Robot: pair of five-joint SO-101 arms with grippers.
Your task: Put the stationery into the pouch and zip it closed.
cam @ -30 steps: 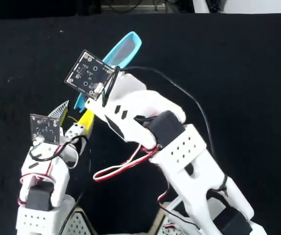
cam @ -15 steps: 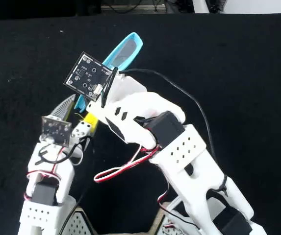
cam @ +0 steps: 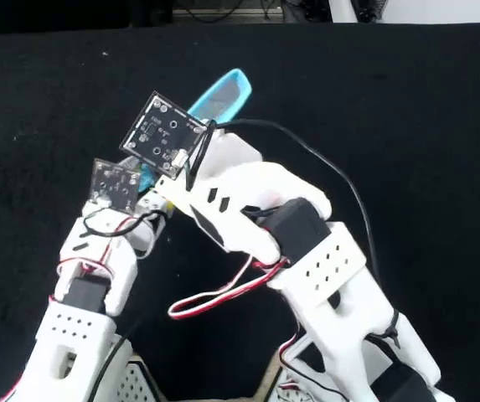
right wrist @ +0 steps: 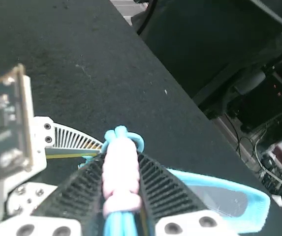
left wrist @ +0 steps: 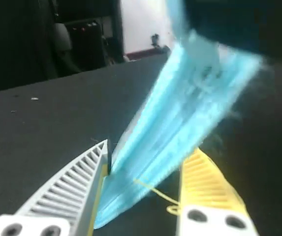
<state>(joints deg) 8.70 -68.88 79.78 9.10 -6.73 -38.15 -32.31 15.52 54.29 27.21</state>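
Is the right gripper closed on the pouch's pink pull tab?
Yes, the right gripper is shut tight around the pink pull tab at the end of the blue pouch.

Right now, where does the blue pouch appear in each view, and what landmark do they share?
High view: pouch sits upper middle, tilted.
Left wrist view: pouch between the fingers of the left gripper.
Right wrist view: pouch held by the right gripper.
Shared landmark: black table.
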